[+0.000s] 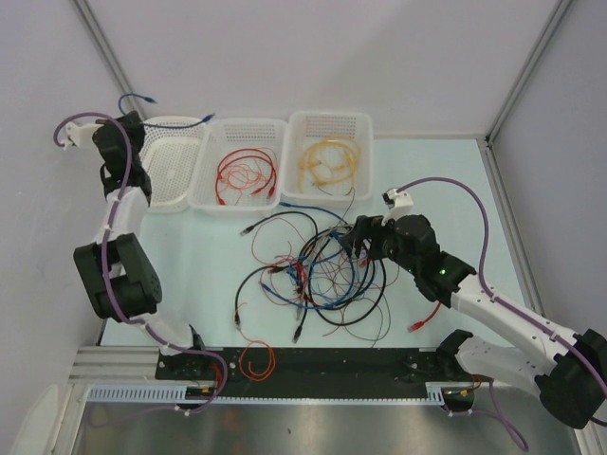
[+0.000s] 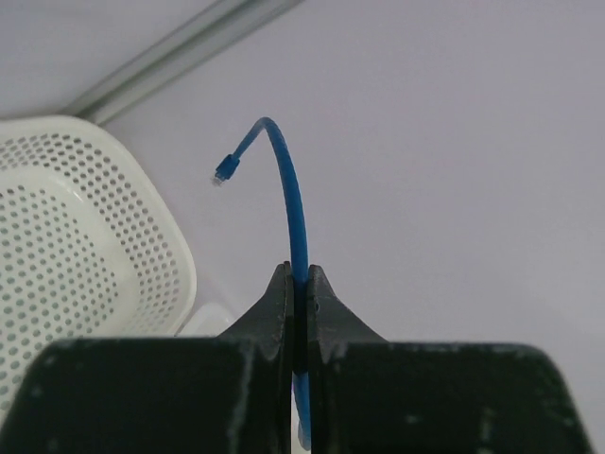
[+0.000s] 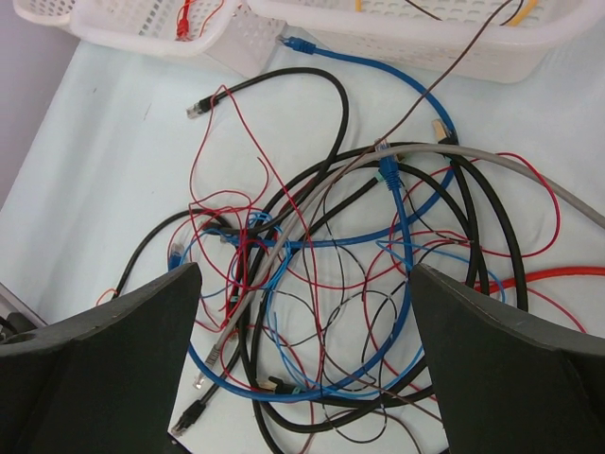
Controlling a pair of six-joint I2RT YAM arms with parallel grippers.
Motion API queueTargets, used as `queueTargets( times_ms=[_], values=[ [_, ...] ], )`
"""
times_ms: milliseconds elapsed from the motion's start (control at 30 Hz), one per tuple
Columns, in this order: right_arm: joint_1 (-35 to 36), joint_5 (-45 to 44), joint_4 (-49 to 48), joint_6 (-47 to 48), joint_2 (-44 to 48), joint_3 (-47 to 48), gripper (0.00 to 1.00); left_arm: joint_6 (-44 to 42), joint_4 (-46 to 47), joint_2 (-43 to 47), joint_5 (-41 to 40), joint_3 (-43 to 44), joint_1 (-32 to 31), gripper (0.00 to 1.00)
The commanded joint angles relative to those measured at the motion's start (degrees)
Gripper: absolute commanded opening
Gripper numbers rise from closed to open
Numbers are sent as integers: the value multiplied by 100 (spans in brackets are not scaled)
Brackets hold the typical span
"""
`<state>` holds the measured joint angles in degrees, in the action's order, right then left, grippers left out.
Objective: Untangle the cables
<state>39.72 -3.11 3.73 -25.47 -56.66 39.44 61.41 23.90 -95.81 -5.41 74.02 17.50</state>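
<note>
left hand (image 2: 298, 288): fingers together, clamped on one blue cable (image 2: 291, 203); sits at the far left, just beside the left basket (image 2: 85, 246).
right hand (image 3: 302, 312): fingers wide apart, gripping nothing, hovering over the tangle (image 3: 321, 274).
tangle: on the surface (image 1: 190, 265) in front of the baskets; black, blue and thin red strands cross each other.
sorted so far: red cables (image 1: 247, 175) in the middle basket (image 1: 211, 152), yellow cables (image 1: 327, 163) in the right basket (image 1: 365, 142).
step, my read: you're dropping the blue cable into the left basket.
how to do it well: bring the left hand over the basket's middle, not its rim. lower until the slack piles up inside, then open. check that no loop hangs over the edge toward the tangle.
cable axis: in the wrist view it runs straight up out of the fingers, then arches over.
plug end: points down and left, toward the basket.
rest of its length: from above, it trails right across the left basket's far rim.
risk: let go from this high and the stiff arch may spring the plug end outside the basket.
</note>
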Motion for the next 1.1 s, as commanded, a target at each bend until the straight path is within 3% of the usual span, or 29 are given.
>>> queueTargets(
  times_ms=[0, 100, 267, 667, 733, 767, 933, 1000, 1067],
  values=[
    [-17, 83, -294, -45, 59, 29, 97, -445, -288, 256, -934, 218, -9, 0],
    [-26, 74, -294, -28, 41, 29, 97, -655, -973, 238, -1637, 402, -97, 0],
    [-61, 92, -294, -36, -11, 37, 97, -1533, -1282, 37, -2876, 709, -440, 0],
    [-123, 197, -320, -133, -301, 37, 97, -2546, -1572, -667, -3678, 1378, -669, 1],
    [-140, 206, -329, -151, -328, 29, 97, -2581, -1590, -720, -3573, 1379, -677, 11],
    [-149, 215, -320, -151, -336, 37, 97, -2651, -1590, -720, -3511, 1405, -677, 26],
    [-167, 250, -329, -195, -398, 29, 97, -2906, -1537, -650, -3291, 1545, -739, 67],
    [-176, 241, -329, -221, -389, 37, 97, -3003, -1572, -597, -3317, 1686, -783, 89],
    [-158, 389, -329, -221, -354, 29, 97, -3064, -1564, -440, -3326, 1712, -818, 99]
  ],
)
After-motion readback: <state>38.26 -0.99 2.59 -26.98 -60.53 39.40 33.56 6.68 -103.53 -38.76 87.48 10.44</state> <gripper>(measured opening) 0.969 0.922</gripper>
